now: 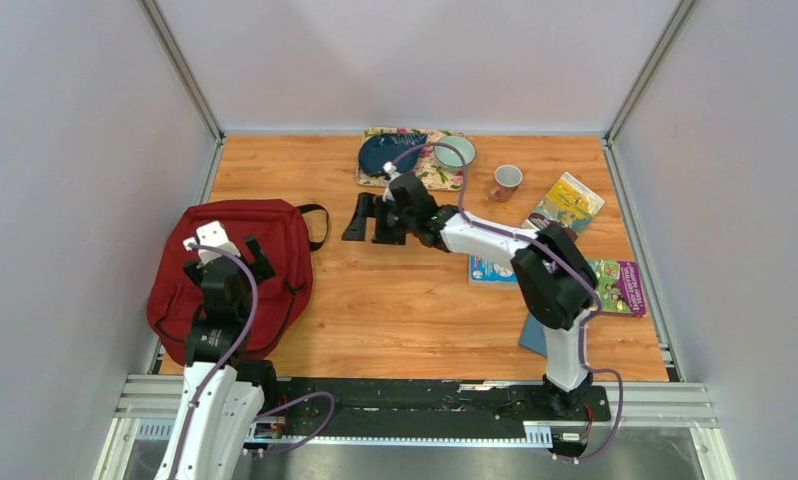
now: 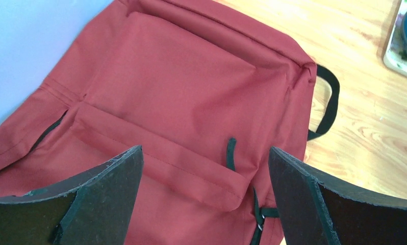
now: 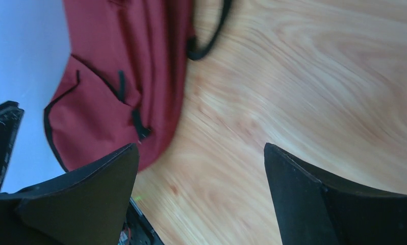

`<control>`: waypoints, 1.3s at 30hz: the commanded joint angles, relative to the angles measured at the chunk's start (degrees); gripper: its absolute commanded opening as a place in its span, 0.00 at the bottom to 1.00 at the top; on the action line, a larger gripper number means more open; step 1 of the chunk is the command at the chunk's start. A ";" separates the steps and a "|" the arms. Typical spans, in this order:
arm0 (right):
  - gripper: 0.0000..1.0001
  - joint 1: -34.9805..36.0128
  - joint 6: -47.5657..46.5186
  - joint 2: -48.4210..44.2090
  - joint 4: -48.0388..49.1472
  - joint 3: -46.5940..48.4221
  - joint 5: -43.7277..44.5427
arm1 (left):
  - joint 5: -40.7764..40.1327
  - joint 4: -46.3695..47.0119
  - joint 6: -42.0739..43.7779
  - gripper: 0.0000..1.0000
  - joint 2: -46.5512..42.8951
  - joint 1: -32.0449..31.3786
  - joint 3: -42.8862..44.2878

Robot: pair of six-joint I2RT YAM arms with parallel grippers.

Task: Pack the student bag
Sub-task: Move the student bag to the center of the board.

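Both jaws wide | left gripper over student bag, left edge | right gripper over bare table

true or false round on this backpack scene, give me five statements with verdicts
1. The left tool hangs open above the red backpack. True.
2. The right tool grips a book. False: it is open and empty over the bare table.
3. The red backpack lies on the table's right side. False: it lies on the left, under the left tool.
4. A colourful book lies on the right side of the table. True.
5. The small cup stands on the floral mat. False: it stands on the wood beside the mat.
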 commanded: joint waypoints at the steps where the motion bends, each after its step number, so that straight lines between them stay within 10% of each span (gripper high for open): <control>1: 0.95 1.88 0.27 9.45 3.41 11.62 -8.59 | -2.84 1.10 -0.85 0.99 -2.52 0.96 -0.65; 23: 0.95 7.41 -1.22 46.72 3.42 58.66 -10.88 | 0.15 2.77 -1.46 0.99 -4.11 2.72 -1.80; 26: 0.78 7.60 -0.26 47.78 3.77 58.40 -10.88 | 0.24 2.77 -1.46 0.99 -4.20 2.72 -1.88; 32: 0.00 6.89 2.82 42.35 12.19 50.42 -12.55 | 0.68 2.86 -1.38 0.98 -4.02 2.72 -1.97; 39: 0.00 6.10 1.33 18.63 22.21 22.69 -4.22 | 0.85 2.42 -1.20 0.98 -4.20 2.72 -1.71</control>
